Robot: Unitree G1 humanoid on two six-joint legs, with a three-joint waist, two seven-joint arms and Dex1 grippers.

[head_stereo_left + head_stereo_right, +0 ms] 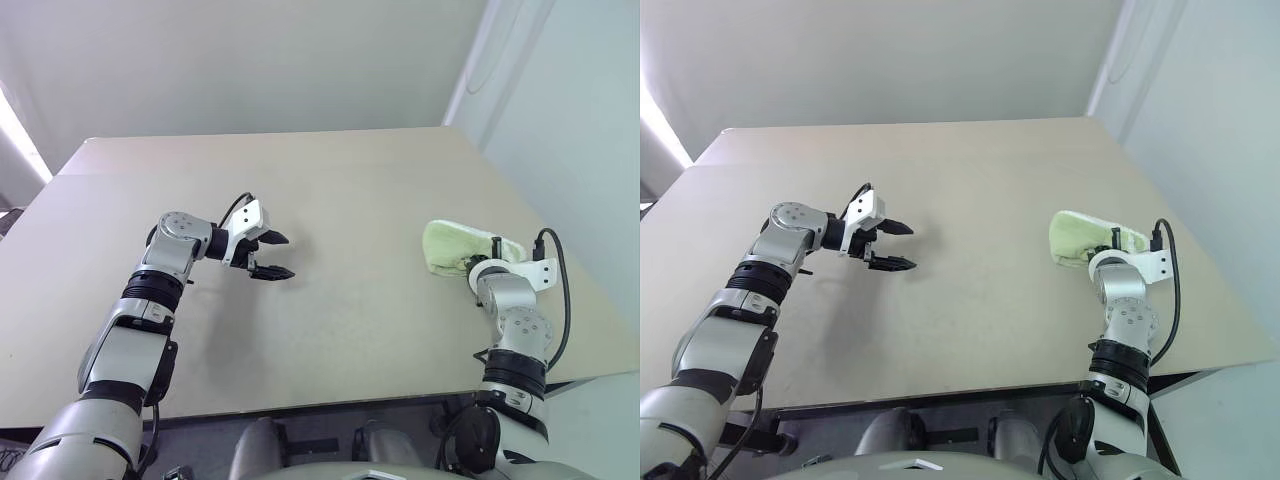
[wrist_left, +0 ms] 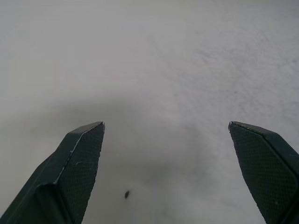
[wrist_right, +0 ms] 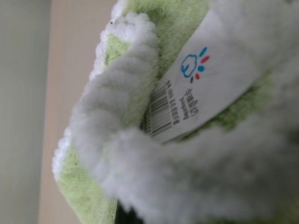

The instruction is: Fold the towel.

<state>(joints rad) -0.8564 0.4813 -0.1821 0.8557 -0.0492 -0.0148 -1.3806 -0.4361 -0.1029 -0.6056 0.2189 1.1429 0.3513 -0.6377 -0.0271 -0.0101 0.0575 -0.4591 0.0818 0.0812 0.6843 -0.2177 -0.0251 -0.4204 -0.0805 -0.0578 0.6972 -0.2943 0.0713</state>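
Observation:
The towel, pale lime green with white edging, lies bunched into a narrow folded bundle near the table's right edge. My right gripper is at the bundle's near end, shut on the towel, its fingers buried in the cloth. In the right wrist view the terry cloth presses close, and a white printed tag with a barcode lies across it. My left gripper hovers open over bare table left of centre, far from the towel, with nothing between its fingers.
The beige table stretches wide between the two arms. Its right edge runs close beside the towel, with a pale wall beyond. The front edge is near my arms.

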